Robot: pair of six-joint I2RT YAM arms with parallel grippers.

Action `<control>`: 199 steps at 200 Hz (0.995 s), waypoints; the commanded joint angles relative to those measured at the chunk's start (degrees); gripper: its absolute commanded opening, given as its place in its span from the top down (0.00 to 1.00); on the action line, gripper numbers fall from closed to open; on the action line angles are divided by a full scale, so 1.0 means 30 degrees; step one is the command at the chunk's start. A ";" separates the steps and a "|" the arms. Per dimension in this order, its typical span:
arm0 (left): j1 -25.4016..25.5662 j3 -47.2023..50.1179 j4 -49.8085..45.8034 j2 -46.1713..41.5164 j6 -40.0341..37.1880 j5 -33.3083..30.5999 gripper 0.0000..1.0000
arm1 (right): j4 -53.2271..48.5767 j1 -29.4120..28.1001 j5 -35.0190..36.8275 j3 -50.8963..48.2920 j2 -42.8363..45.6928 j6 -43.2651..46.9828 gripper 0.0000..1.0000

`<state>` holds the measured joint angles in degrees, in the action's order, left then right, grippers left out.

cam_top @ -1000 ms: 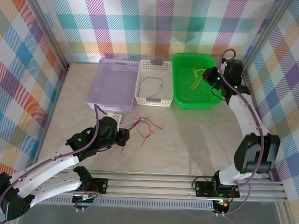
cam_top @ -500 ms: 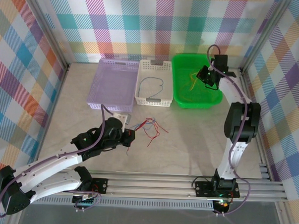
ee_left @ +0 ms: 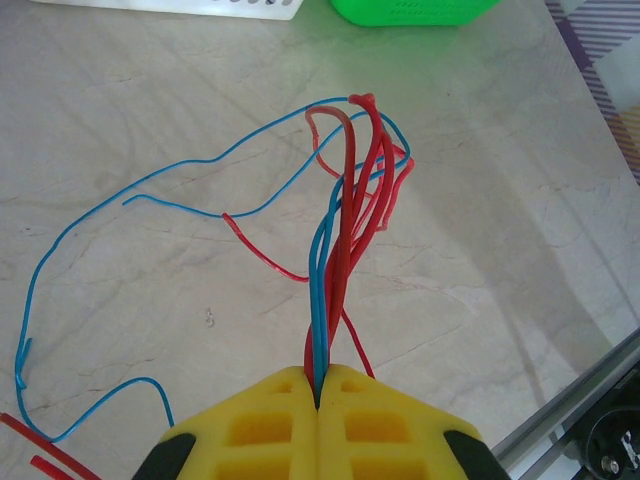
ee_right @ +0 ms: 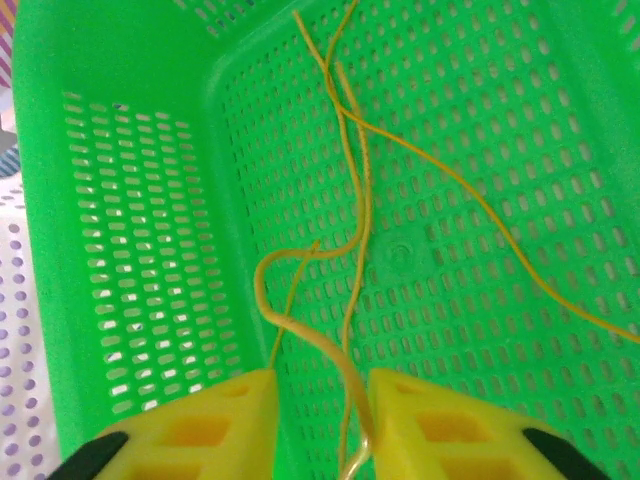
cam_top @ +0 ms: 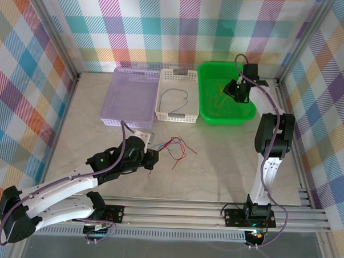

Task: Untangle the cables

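My left pincer [ee_left: 320,385] is clenched on red and blue cables [ee_left: 345,230], right pincer [ee_right: 322,385] is released over yellow cables [ee_right: 362,190].

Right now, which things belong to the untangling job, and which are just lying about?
Job: red and blue cables, pinched in the left gripper; yellow cables in the green basket, at the right gripper; blue-grey cable in the white basket.
Lying about: purple basket.
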<state>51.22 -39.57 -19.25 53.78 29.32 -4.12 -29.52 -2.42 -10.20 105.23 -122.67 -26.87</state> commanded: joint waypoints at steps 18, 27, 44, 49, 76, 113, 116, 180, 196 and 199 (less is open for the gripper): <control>0.0356 0.0011 0.0848 0.0264 0.0312 -0.0209 1.00 | -0.0719 0.0036 -0.0514 0.0942 0.1154 -0.0283 0.63; 0.0386 -0.0020 0.0878 0.0290 0.0327 -0.0239 1.00 | -0.0891 0.0015 -0.0502 0.1054 0.1292 -0.0337 0.62; 0.0442 -0.0066 0.0848 0.0304 0.0314 -0.0268 1.00 | -0.1427 0.0032 -0.0072 0.1312 0.1578 -0.0421 0.58; 0.0446 -0.0079 0.0823 0.0287 0.0309 -0.0281 1.00 | -0.1569 0.0015 0.0148 0.1340 0.1689 -0.0431 0.58; 0.0519 -0.0094 0.0761 0.0215 0.0306 -0.0313 1.00 | -0.2133 -0.0092 0.2048 0.1087 0.2718 -0.0065 0.51; 0.0548 0.0086 0.0951 0.0224 0.0587 -0.0325 1.00 | -0.1836 -0.0731 0.3183 -0.0250 0.4880 0.0284 0.45; 0.0561 0.0094 0.0938 0.0240 0.0684 -0.0311 1.00 | -0.1801 -0.0830 0.3159 -0.0427 0.5130 0.0245 0.45; 0.0588 0.1538 0.4920 0.0166 0.3300 -0.0994 1.00 | 0.6133 -0.3963 -0.8188 -1.1023 1.2674 -0.2799 0.44; 0.0567 0.1916 0.5995 0.0225 0.3947 -0.1036 1.00 | 0.8091 -0.5656 -0.9603 -1.3690 1.4567 -0.3052 0.43; 0.0567 0.1923 0.6154 0.0240 0.4015 -0.1052 1.00 | 0.8464 -0.5924 -0.9791 -1.4254 1.4917 -0.3039 0.43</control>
<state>52.40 -35.44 -8.67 54.70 37.19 -5.69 -16.56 -14.33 -25.04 71.68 -84.12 -32.80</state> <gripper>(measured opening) 0.040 0.567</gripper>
